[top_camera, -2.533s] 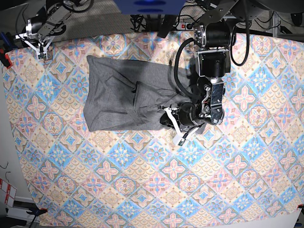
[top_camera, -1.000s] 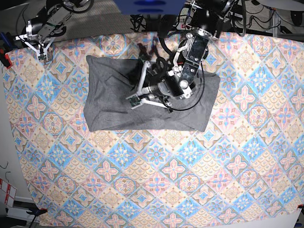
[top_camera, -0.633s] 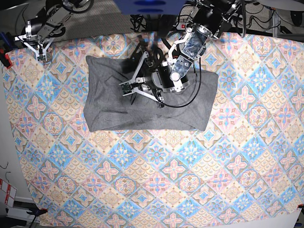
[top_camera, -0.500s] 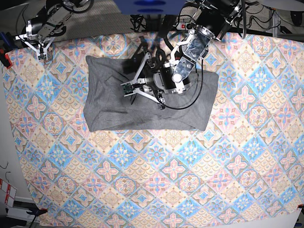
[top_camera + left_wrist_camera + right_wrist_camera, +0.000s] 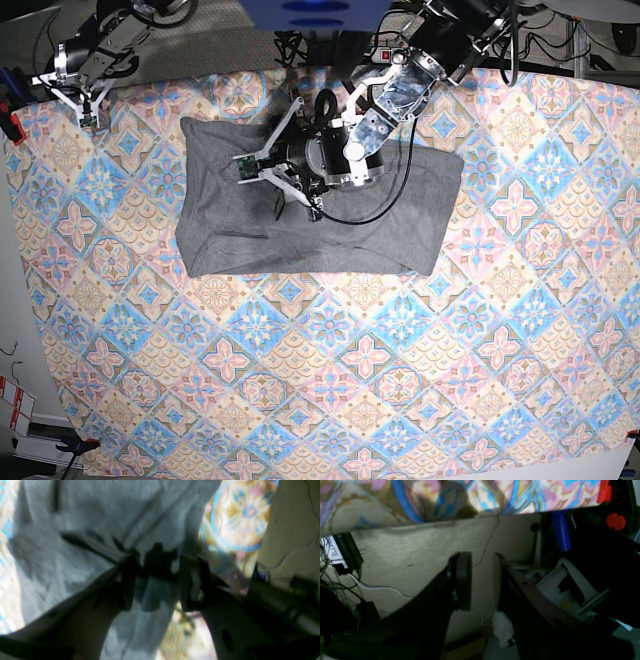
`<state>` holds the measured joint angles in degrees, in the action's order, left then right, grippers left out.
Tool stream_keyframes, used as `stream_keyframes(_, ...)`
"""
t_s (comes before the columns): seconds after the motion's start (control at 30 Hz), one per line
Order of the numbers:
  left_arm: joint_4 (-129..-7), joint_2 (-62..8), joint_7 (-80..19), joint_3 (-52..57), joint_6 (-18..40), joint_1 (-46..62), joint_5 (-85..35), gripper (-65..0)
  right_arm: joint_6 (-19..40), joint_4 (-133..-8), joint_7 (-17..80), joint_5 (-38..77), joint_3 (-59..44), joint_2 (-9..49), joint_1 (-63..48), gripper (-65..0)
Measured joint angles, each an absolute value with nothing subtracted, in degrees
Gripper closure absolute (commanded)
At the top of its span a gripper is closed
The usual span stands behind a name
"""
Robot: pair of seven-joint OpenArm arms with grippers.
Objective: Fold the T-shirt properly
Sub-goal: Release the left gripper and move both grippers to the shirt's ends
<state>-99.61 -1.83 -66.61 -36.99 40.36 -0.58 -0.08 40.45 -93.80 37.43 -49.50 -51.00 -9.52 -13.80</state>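
Base view shows me the T-shirt (image 5: pixel 310 215) lying flat on the tablecloth (image 5: pixel 400 380), in the near half of the table and roughly centred side to side. It looks like a wide grey block with no sleeves sticking out, so I think some folding is already done, but it is not a small neat stack yet. I think at least one more fold is left, and I see some wrinkles near the middle. My left gripper (image 5: pixel 268 182) hangs near the edge of the shirt closest to me, with its fingers spread apart. In the left wrist view I see the left gripper (image 5: pixel 155 580) with a gap between the two dark fingers and grey cloth under them. That view is very blurry, so I cannot tell if the fingers touch the cloth or just float above it. I do not see any cloth pinched between them, so I think it has let go. My right gripper (image 5: pixel 80 92) is parked at the near corner of the table, well away from the shirt. In the right wrist view the right gripper (image 5: pixel 482 580) has a narrow gap between its fingers and nothing in it; I only see the floor and wires past the table edge. My left arm covers part of the shirt, so I cannot see how the cloth lies under it. I also cannot see the neck hole or how many layers there are.
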Motion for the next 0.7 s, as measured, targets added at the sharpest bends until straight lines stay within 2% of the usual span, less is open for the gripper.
stream_keyframes(0.1, -105.95, 0.60, -61.19, -27.75, 40.36, 2.61, -0.58, -18.8, 40.45, -93.80, 37.45, -49.28, -51.00, -9.54, -13.80, -15.0)
stream_keyframes(0.17, -108.22, 2.35, -60.38, -19.92, 40.36, 3.51, -0.19, -17.1, 40.51, -94.21, 37.34, -49.39, -50.98, -9.67, -13.63, -18.4)
stream_keyframes(0.27, -109.43, 3.51, -60.64, -8.93, 39.66, 3.36, 1.87, -16.6, 40.42, -96.20, 38.13, -47.00, -50.15, -9.56, -12.34, -26.3)
stream_keyframes(0.37, -109.78, 1.54, -60.53, -2.24, 39.64, 3.60, 4.45, -16.6, 40.45, -98.56, 37.41, -39.07, -51.27, -9.54, -9.93, -30.3)
stream_keyframes(0.5, -110.28, -2.17, -60.99, 2.48, 40.10, 4.86, 6.07, -16.6, 40.45, -98.15, 39.83, -36.82, -51.33, -9.54, -7.33, -31.2)
stream_keyframes(0.6, -110.87, -3.57, -60.58, 6.48, 40.45, 6.42, 5.85, -16.6, 40.23, -94.76, 45.41, -37.65, -51.72, -9.45, -3.49, -31.4)
stream_keyframes(0.7, -110.87, -4.38, -60.62, 11.20, 40.34, 7.20, 6.22, -16.6, 40.32, -90.28, 46.02, -36.73, -51.64, -9.52, 1.65, -31.5)
